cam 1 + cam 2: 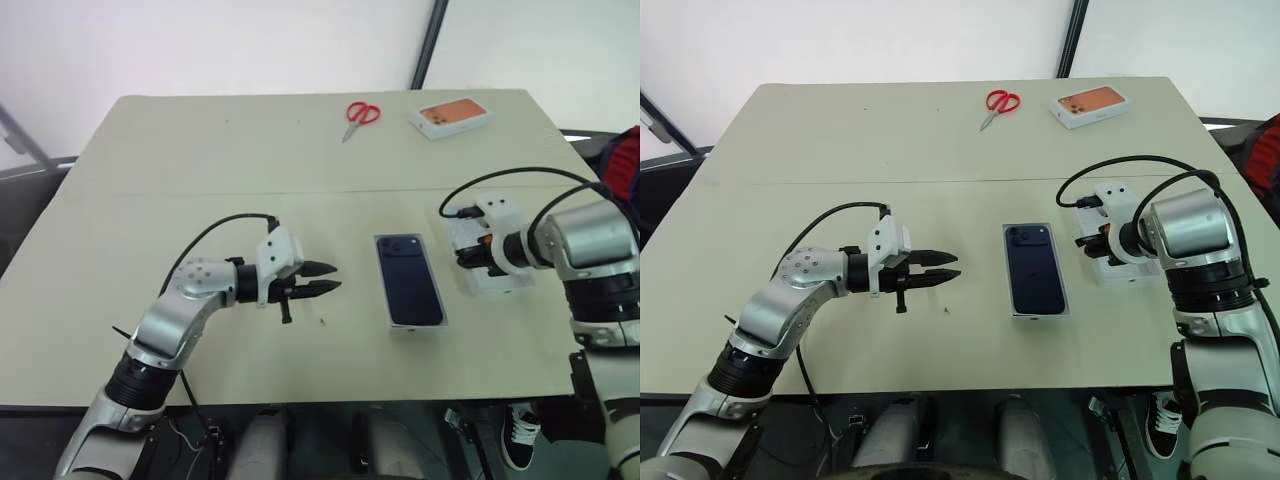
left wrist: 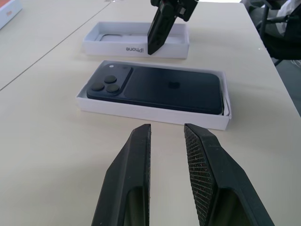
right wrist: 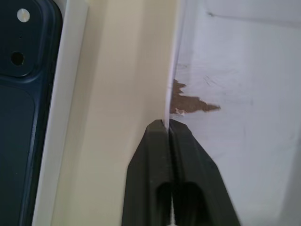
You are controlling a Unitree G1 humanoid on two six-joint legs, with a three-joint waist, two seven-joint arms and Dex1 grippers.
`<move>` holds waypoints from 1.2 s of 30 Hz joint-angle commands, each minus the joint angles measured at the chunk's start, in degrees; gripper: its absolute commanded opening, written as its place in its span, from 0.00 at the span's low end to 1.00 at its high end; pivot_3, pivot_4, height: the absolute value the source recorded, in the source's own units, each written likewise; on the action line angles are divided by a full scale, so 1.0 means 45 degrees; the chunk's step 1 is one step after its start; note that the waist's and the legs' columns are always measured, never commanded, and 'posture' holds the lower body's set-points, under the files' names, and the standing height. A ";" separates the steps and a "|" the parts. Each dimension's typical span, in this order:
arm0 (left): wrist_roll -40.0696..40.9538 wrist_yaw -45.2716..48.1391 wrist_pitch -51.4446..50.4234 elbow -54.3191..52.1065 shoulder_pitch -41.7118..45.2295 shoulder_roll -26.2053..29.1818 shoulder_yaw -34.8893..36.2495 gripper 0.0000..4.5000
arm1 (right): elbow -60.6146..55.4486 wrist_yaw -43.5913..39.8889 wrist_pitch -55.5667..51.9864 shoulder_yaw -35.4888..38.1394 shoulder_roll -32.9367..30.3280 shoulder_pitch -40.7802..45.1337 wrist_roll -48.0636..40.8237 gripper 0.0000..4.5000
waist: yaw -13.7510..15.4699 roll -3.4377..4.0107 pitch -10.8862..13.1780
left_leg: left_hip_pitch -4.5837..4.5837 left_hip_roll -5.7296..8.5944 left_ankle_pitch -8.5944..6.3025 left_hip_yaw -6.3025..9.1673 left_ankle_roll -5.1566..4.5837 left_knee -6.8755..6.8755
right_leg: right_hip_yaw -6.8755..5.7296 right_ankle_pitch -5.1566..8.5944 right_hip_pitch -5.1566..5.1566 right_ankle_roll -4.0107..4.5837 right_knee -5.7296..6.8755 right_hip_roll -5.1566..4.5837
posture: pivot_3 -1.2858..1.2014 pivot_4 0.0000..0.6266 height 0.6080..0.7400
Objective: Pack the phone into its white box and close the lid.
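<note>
The phone [image 2: 157, 89] lies in the white box [image 2: 141, 112], just ahead of the left gripper [image 2: 167, 136], fingers slightly apart; the right gripper [image 3: 168, 126] pinches the lid [image 2: 136, 46] wall; that thin edge might slip out.

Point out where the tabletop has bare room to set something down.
Bare: the far-left stretch behind the left gripper, left of the scissors, and the near edge before the white box. Crowded: between that box and the lid, where the right gripper works.

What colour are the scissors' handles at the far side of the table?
Red; the scissors show best in the right eye view.
</note>
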State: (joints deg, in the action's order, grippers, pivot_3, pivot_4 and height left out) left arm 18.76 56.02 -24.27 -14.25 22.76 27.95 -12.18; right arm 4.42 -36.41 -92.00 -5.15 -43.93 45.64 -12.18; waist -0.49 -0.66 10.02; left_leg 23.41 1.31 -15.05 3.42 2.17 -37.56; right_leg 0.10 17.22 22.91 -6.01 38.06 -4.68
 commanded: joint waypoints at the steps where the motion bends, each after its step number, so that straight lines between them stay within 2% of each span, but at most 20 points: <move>1: 0.0020 -0.0061 0.0390 0.0019 -0.0029 -0.0090 0.0068 0.26 | 0.0133 0.0398 -0.0111 0.0847 0.0087 0.0391 -0.0537 0.02 | -0.0041 0.0000 0.0000 | 0.0000 0.0000 0.0000 0.0000 0.0000 0.0000 | 0.0000 0.0000 -0.0001 0.0000 0.0000 0.0000 | 0.52 0.24 1.00; 5: -0.0087 -0.0401 0.0592 0.0723 -0.0075 0.0013 0.0572 0.26 | 0.0488 0.0707 -0.0111 0.3017 0.0414 0.1461 -0.2072 0.02 | -0.0084 0.0023 0.0013 | -0.0001 -0.0002 0.0000 -0.0001 0.0000 0.0004 | 0.0000 0.0000 0.0004 0.0000 0.0005 0.0004 | 0.52 0.24 1.00; 8: -0.0114 -0.0579 0.0717 0.0997 -0.0183 0.0101 0.0792 0.26 | 0.0310 0.1085 -0.0111 0.4060 0.0639 0.1897 -0.3453 0.02 | -0.0099 0.0026 0.0014 | -0.0002 -0.0007 0.0001 -0.0010 0.0000 0.0025 | 0.0008 0.0000 0.0024 -0.0001 0.0013 0.0012 | 0.52 0.24 1.00; 11: -0.0151 -0.0845 0.0808 0.1540 -0.0408 0.0281 0.1280 0.26 | -0.0327 0.1480 -0.0111 0.5359 0.0932 0.2281 -0.7843 0.02 | -0.0108 0.0026 0.0015 | -0.0002 -0.0021 0.0001 -0.0009 0.0001 0.0045 | 0.0008 0.0000 0.0034 -0.0001 0.0008 0.0020 | 0.52 0.24 1.00; 15: -0.0216 -0.1092 0.1006 0.2112 -0.0437 0.0402 0.1678 0.26 | -0.0399 0.5087 -0.0111 0.5671 0.1872 0.1319 -1.4294 0.02 | -0.0082 0.0018 0.0010 | -0.0002 -0.0031 0.0002 -0.0012 -0.0001 0.0045 | 0.0011 0.0000 0.0035 0.0000 0.0014 0.0021 | 0.52 0.24 1.00; 16: -0.0237 -0.1161 0.1041 0.2237 -0.0376 0.0415 0.1747 0.26 | -0.0682 0.6264 -0.0111 0.5509 0.2244 0.0860 -1.5798 0.02 | -0.0080 0.0004 0.0002 | -0.0003 -0.0031 0.0002 -0.0010 -0.0001 0.0041 | 0.0008 0.0000 0.0027 0.0000 0.0013 0.0021 | 0.52 0.24 1.00; 17: -0.0262 -0.1229 0.1094 0.2379 -0.0292 0.0428 0.1826 0.26 | -0.1367 0.8234 0.1374 0.4360 0.1977 -0.0078 -1.8756 0.02 | -0.0040 0.0000 0.0001 | -0.0002 -0.0032 0.0002 -0.0006 -0.0001 0.0040 | 0.0007 0.0000 0.0022 0.0000 0.0010 0.0019 | 0.52 0.24 1.00; 18: -0.0278 -0.1273 0.1125 0.2448 -0.0249 0.0429 0.1874 0.26 | -0.1928 0.9640 0.2499 0.3581 0.1799 -0.0760 -2.0719 0.02 | 0.0016 -0.0001 0.0002 | 0.0001 -0.0031 0.0002 -0.0002 -0.0002 0.0034 | 0.0003 0.0000 0.0017 -0.0001 0.0008 0.0015 | 0.52 0.24 1.00; 19: -0.0289 -0.1297 0.1147 0.2486 -0.0225 0.0427 0.1900 0.26 | -0.2375 1.0587 0.3371 0.3069 0.1694 -0.1240 -2.1900 0.02 | 0.0008 -0.0002 0.0005 | 0.0012 -0.0026 0.0002 0.0007 -0.0002 0.0028 | -0.0011 0.0000 0.0014 -0.0001 0.0004 0.0002 | 0.52 0.24 1.00; 20: -0.0274 -0.1358 0.1121 0.2579 -0.0114 0.0399 0.1965 0.26 | -0.2842 1.1041 0.4049 0.2719 0.2004 -0.1843 -2.2404 0.02 | -0.0031 0.0002 0.0010 | 0.0019 -0.0019 0.0002 0.0003 -0.0003 0.0023 | -0.0013 0.0000 0.0015 -0.0002 0.0002 -0.0005 | 0.52 0.24 1.00; 24: -0.0263 -0.1432 0.1135 0.2592 -0.0012 0.0393 0.2007 0.26 | -0.4391 1.2403 0.5738 0.2337 0.3478 -0.3647 -2.2404 0.02 | -0.0101 0.0000 0.0009 | 0.0021 -0.0016 -0.0002 -0.0005 -0.0012 -0.0010 | 0.0001 -0.0001 0.0013 -0.0004 0.0012 0.0003 | 0.52 0.24 1.00; 30: -0.0314 -0.1601 0.1004 0.2170 -0.0032 0.0012 0.1588 0.26 | -0.5841 1.5856 0.7943 0.2506 0.5721 -0.5465 -2.2404 0.02 | -0.0100 0.0002 0.0008 | 0.0016 -0.0029 -0.0002 0.0002 -0.0011 0.0004 | 0.0005 -0.0001 0.0024 -0.0004 0.0017 0.0018 | 0.52 0.24 1.00; 33: -0.0515 -0.1718 0.1065 0.2282 0.0210 -0.0367 0.1209 0.26 | -0.6106 1.6328 0.7945 0.2538 0.5480 -0.6098 -2.2404 0.02 | -0.0071 0.0006 0.0007 | 0.0016 -0.0028 -0.0002 -0.0003 -0.0011 0.0006 | 0.0011 -0.0001 0.0027 -0.0004 0.0017 0.0019 | 0.52 0.24 1.00; 36: -0.0676 -0.1941 0.1073 0.2562 0.0672 -0.0989 0.0874 0.26 | -0.6069 1.6130 0.7696 0.2606 0.4819 -0.6408 -2.2404 0.20 | -0.0028 0.0004 0.0006 | 0.0016 -0.0021 -0.0002 -0.0002 -0.0011 0.0002 | 0.0009 -0.0001 0.0019 -0.0004 0.0010 0.0016 | 0.52 0.24 1.00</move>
State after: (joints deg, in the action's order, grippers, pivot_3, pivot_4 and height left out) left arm 16.16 47.87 -20.49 -2.09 23.69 24.50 -7.55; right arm -20.95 36.98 -57.05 5.35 -20.81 16.56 -111.59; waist -0.61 -0.65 10.05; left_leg 23.49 1.22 -15.06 3.40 2.12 -37.56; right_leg 0.15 17.22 23.00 -6.03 38.10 -4.61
